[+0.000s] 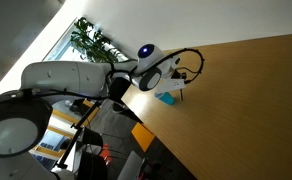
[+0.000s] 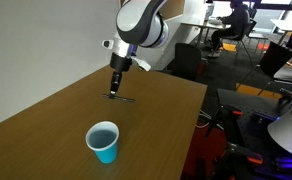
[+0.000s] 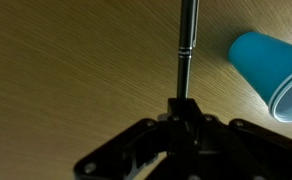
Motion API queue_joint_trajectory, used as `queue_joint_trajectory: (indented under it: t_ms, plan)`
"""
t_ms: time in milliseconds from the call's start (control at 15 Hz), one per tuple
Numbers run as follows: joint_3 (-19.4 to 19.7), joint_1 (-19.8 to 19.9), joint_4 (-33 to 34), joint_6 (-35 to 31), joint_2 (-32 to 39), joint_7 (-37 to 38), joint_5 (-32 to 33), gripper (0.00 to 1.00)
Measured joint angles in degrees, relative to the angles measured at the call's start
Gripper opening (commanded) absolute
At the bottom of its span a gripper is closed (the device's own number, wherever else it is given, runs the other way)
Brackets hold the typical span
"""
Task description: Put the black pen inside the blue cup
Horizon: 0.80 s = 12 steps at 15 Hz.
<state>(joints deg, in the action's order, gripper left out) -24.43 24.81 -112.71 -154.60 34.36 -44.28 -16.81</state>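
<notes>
Black slim pen [image 3: 186, 45] is held up above the wooden tabletop [image 3: 66, 60], its near end nipped btwn the pincer [image 3: 182, 103] tips, the rest pointing straight out ahead. Light-blue cylindrical plastic cup [image 3: 271, 68] stands upright, off to the pincer's side, well apart from it.

Arm angled down, gripper [image 2: 114, 93] vertical, clamped on black pen [image 3: 186, 40]

arm [image 1: 56, 78]: white, rounded glossy links, grey bands at joints | blue light [image 1: 146, 50]: small, near wrist end | cable [image 1: 189, 55]: black, thin, looped | gripper [image 2: 113, 92]: matte black, angular linkage
</notes>
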Motion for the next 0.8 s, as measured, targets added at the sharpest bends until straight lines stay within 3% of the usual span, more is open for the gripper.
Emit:
queue_joint_trajectory:
  t_ms: [467,800]
  plan:
    - [-3.0,2.2,1.5,5.2,-0.2,-14.7,-10.7,0.03]
    - [-2.6,3.1,3.7,14.8,-0.7,-26.6,-19.5,0.03]
